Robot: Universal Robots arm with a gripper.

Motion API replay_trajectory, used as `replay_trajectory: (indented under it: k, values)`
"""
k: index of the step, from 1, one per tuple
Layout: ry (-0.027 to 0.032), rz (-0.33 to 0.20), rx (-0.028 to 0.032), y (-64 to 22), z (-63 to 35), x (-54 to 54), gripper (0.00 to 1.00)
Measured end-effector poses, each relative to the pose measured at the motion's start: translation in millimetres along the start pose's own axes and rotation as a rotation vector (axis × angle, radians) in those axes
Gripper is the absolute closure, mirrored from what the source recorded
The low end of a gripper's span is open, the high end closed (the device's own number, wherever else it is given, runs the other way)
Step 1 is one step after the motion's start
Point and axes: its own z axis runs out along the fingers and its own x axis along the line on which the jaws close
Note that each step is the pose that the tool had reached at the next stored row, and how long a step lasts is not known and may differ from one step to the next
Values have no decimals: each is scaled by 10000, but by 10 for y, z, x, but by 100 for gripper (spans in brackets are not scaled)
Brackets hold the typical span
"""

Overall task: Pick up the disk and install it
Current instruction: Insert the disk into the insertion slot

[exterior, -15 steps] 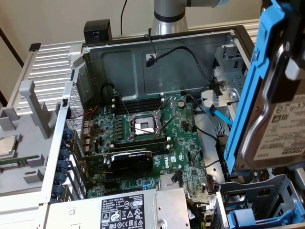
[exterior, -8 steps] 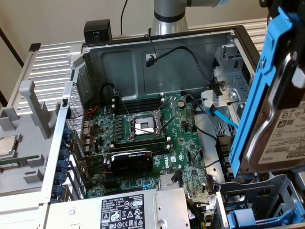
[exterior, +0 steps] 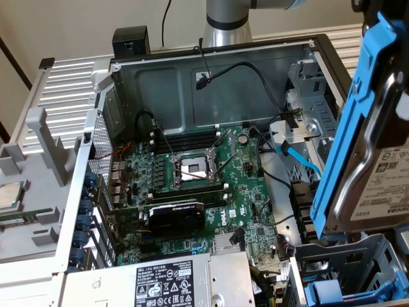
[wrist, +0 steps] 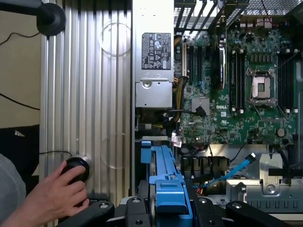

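The arm [exterior: 227,22] is a smooth round tube of brushed silver-grey metal, ringed by a darker grey band where one section meets the next. At the far edge of the scene, to the exterior view's right of the tube, sits a joint cap [exterior: 299,4] of light blue plastic. The gripper [wrist: 170,208] is matt black throughout. Its two thick linkage bars [wrist: 90,213] are angular with rounded ends and a faint sheen along their upper edges. Small round silver screw heads [wrist: 133,200] mark the pivots. The fingers [wrist: 142,210] are black blocks with flat inner faces.
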Motion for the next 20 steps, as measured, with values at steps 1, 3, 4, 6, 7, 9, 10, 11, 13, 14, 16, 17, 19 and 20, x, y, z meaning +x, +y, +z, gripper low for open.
replay_trajectory:
  k: [1, 3, 4, 6, 7, 9, 10, 11, 13, 14, 16, 17, 19, 20]
  values:
    - [0, 0, -1, -20, 3, -1, 63]
    - [1, 0, -1, -37, 13, 0, 63]
    - [0, 1, -1, -37, 23, 2, 63]
    - [-2, 2, 0, -38, 57, 4, 63]
    - [-2, 2, 0, -39, 75, 5, 63]
    - [0, 3, 0, -40, 112, 5, 63]
    - [-1, 3, 0, -39, 130, 5, 63]
    - [-1, 4, 0, -39, 147, 6, 63]
    - [-2, 5, 0, -38, 184, 7, 63]
    - [0, 6, 0, -37, 202, 8, 63]
    - [2, 8, 0, -36, 237, 10, 63]
    - [1, 11, -1, -34, 256, 11, 63]
    - [-1, 10, 0, -33, 293, 14, 63]
    - [0, 10, 1, -32, 311, 15, 63]
